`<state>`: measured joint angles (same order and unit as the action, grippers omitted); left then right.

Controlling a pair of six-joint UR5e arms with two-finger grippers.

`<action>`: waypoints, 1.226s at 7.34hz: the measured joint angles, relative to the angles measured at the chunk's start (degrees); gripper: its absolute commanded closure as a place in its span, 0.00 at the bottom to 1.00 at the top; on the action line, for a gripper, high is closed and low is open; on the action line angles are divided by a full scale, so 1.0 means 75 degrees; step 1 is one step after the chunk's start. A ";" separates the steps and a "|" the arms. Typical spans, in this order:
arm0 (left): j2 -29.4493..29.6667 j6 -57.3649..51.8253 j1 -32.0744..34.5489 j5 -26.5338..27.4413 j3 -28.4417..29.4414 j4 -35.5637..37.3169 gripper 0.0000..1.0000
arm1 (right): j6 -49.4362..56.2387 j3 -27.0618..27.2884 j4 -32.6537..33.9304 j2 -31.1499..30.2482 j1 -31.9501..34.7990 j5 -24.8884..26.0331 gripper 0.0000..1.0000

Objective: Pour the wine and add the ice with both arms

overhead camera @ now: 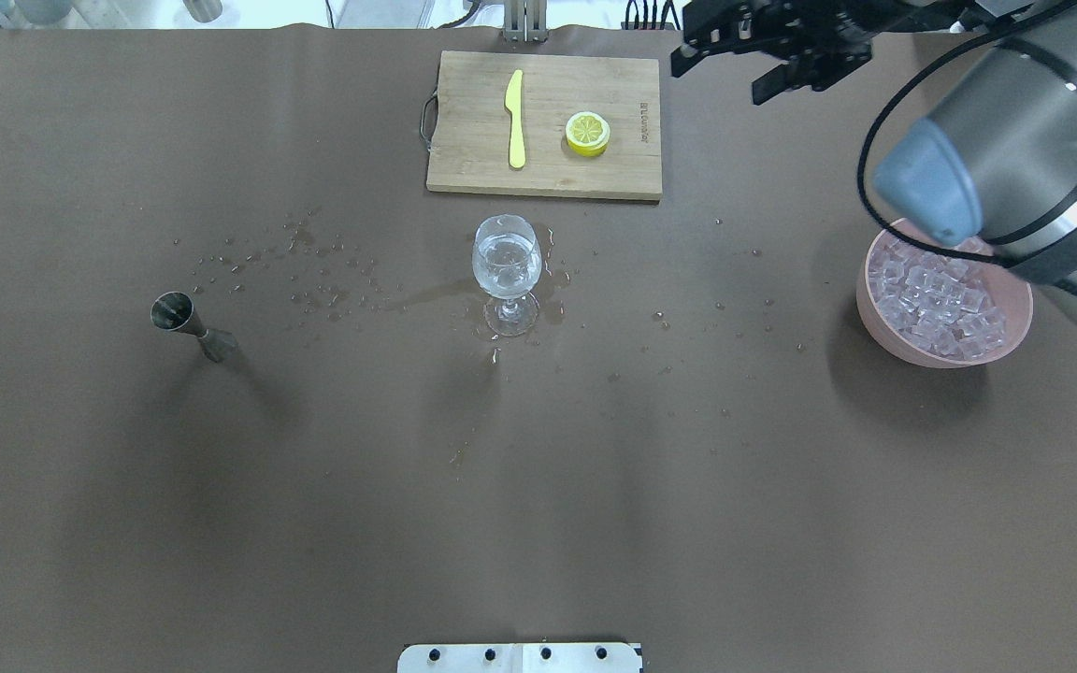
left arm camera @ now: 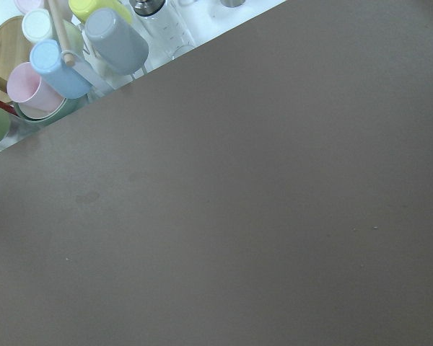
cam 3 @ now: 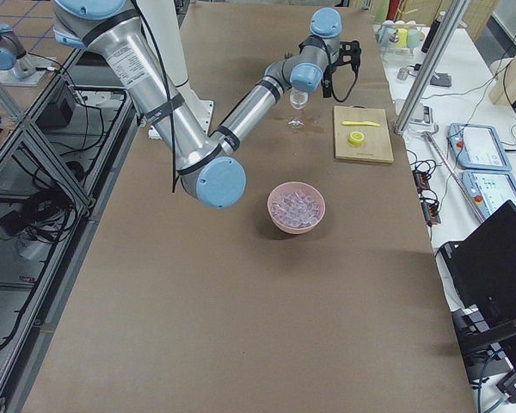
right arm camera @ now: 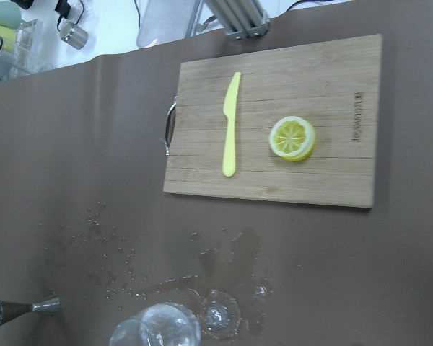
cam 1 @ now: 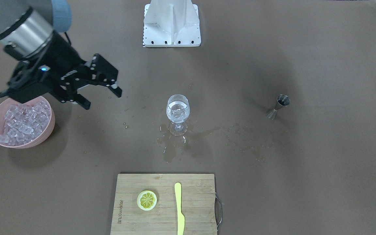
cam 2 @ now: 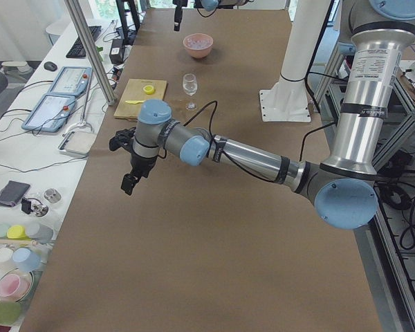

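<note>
The wine [cam 1: 178, 108] lies colourless in the rounded bowl of a clear stemmed glass [cam 1: 178, 128] at mid-tabletop [cam 1: 273, 182], ringed by a glossy puddle [cam 1: 170, 153]. The ice [cam 1: 21, 123], whitish cubes, is heaped in a smooth pink bowl [cam 1: 42, 139]; the arm covers part of its rim from overhead. Beside the bowl hangs the matte black right tool [cam 1: 103, 98], fingers spread on nothing. The left tool [cam 2: 128, 169] shows only from the left side, open and empty; its wrist view gives only bare brown tabletop and pastel cups [left arm camera: 58, 65]. The right wrist view shows a bamboo board [right arm camera: 325, 94], a yellow knife [right arm camera: 231, 126] and a lemon slice [right arm camera: 292, 138], with the glass cut off below.
</note>
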<state>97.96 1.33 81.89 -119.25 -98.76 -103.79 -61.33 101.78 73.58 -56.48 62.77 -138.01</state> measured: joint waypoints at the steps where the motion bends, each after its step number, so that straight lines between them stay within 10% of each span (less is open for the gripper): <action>1: -0.0056 -0.0006 0.0029 0.0023 -0.0042 0.0018 0.02 | 0.0448 -0.0081 0.0105 -0.0417 0.0559 -0.0421 0.00; 4: -0.0591 0.0055 0.0216 -0.0134 0.0123 0.0074 0.02 | 0.2606 -0.0181 0.1639 -0.1285 0.1664 -0.0576 0.00; 9: -0.0735 0.0122 0.0593 -0.0899 0.0500 0.0093 0.02 | 0.7626 -0.1020 0.4425 -0.2193 0.2572 0.1312 0.00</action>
<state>92.45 2.25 86.33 -126.00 -95.01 -103.09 -4.13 94.13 106.77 -72.93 82.06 -128.16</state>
